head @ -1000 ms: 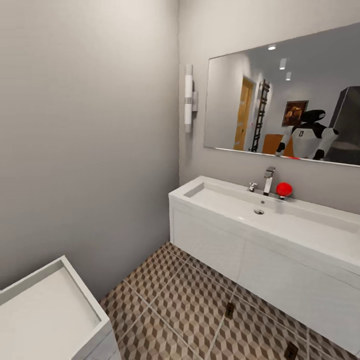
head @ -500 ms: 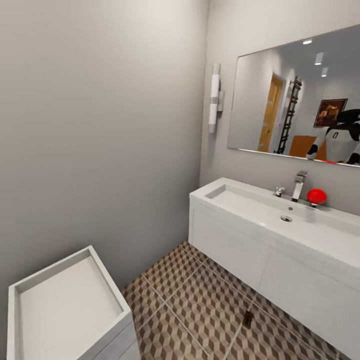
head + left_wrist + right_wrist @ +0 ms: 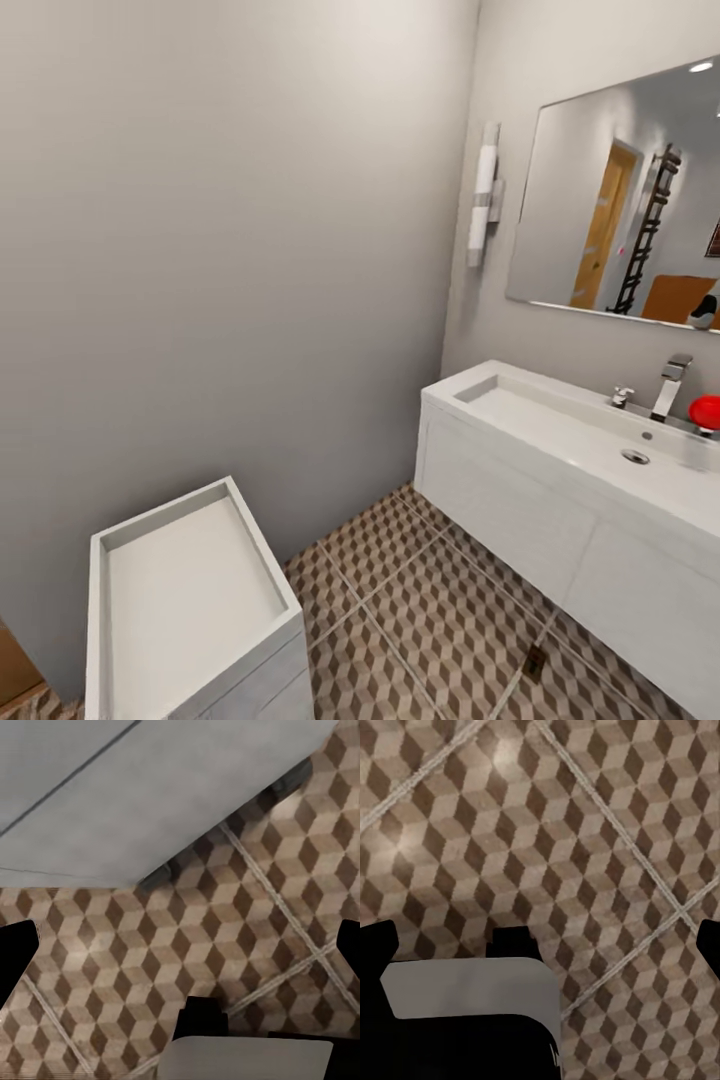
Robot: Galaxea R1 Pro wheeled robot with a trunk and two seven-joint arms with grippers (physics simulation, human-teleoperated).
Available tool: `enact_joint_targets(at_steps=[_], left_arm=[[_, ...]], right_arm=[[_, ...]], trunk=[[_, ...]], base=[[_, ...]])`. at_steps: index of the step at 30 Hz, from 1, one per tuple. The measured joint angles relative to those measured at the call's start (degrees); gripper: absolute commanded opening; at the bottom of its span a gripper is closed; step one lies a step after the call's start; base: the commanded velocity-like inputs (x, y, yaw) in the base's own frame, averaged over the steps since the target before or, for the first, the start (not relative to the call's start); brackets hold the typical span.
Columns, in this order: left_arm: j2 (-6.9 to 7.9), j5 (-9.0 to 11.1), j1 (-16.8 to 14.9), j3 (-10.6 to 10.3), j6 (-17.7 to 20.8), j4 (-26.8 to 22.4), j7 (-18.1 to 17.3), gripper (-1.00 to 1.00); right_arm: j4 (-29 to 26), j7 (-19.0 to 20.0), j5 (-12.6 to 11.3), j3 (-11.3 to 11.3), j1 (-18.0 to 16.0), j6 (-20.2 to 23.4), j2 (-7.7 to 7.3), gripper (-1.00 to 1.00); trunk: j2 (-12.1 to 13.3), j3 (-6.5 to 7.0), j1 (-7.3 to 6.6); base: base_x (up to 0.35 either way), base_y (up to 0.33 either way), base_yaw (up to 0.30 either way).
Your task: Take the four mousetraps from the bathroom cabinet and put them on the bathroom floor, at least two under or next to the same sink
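One mousetrap [image 3: 536,661], a small dark brown slab, lies on the cube-patterned bathroom floor [image 3: 420,610] just in front of the white bathroom sink [image 3: 520,490], which hangs on the right wall. A sliver of orange-brown wood [image 3: 12,672] shows at the lower left corner; I cannot tell whether it is the cabinet. My left gripper [image 3: 180,952] hangs open over the tiles, with nothing between its black fingertips [image 3: 15,956]. The right gripper [image 3: 540,945] is open as well, above bare tiles, and its fingertips [image 3: 375,945] stand far apart.
A small white tray-topped drawer unit [image 3: 130,545] stands at the lower left against the grey wall. A metal tap [image 3: 670,385] and a red ball [image 3: 706,411] sit on the sink, under a mirror [image 3: 620,200]. A white flat surface [image 3: 150,787] lies beyond the left gripper.
The head camera has swung left, so sink and mirror slid right in the picture. A second mousetrap and my reflection have left the frame; more of the drawer unit shows.
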Motion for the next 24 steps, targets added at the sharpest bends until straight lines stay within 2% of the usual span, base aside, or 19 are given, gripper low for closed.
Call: enact_joint_targets(at_steps=[24], left_arm=[[-0.01,0.0,0.0,0.0,0.0,0.0,0.0,1.00]], right_arm=[[0.0,-0.1,-0.1,0.0,0.0,-0.1,-0.17,1.00]], trunk=[[0.0,0.00,0.00]], base=[[0.000,0.000,0.288]])
